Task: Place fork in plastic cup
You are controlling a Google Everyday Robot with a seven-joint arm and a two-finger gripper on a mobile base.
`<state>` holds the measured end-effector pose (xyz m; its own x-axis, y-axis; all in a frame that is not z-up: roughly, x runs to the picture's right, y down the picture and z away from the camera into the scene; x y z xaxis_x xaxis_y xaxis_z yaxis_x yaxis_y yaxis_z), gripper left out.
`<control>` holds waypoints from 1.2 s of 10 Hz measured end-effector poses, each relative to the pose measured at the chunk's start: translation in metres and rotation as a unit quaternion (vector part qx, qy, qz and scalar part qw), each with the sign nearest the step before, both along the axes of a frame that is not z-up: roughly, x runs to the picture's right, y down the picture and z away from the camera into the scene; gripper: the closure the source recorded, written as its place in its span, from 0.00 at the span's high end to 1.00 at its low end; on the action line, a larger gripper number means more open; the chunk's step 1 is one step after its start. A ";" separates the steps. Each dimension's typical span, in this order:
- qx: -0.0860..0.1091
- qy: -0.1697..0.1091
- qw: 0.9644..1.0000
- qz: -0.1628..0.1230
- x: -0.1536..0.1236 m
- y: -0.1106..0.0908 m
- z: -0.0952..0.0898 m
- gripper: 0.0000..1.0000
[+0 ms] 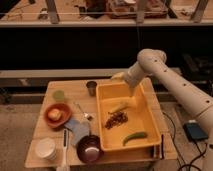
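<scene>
The fork (83,111) is a slim silvery utensil lying flat on the wooden table (107,156), between the orange bowl (57,114) and the yellow bin (150,120). The plastic cup (59,95) is small and pale green and stands upright at the table's back left, just behind the orange bowl. My gripper (119,77) hangs at the end of the white arm over the middle of the back edge of the yellow bin, to the right of the dark metal cup (91,88). It is well apart from the fork and the plastic cup.
The yellow bin holds a dark crumbly heap (116,120), a green pod (134,136) and a pale piece (118,107). A white tub (46,148), a long white utensil (65,145), a purple bowl (90,148) and a grey-blue cloth (77,129) sit at the front left.
</scene>
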<state>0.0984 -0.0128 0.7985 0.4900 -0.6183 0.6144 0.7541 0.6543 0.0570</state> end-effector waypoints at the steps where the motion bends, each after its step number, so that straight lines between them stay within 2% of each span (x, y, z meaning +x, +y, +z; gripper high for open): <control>1: 0.000 0.000 1.000 0.000 0.000 0.000 0.000 0.80; 7: 0.000 0.000 1.000 0.000 0.000 0.000 0.000 0.80; 9: 0.008 0.003 1.000 -0.010 -0.001 -0.002 -0.002 0.80; 10: 0.014 0.008 0.999 -0.028 -0.002 -0.005 -0.005 0.80; 11: 0.027 0.004 0.997 -0.071 -0.013 -0.009 -0.008 0.80; 12: 0.050 -0.009 0.990 -0.129 -0.032 -0.012 -0.015 0.80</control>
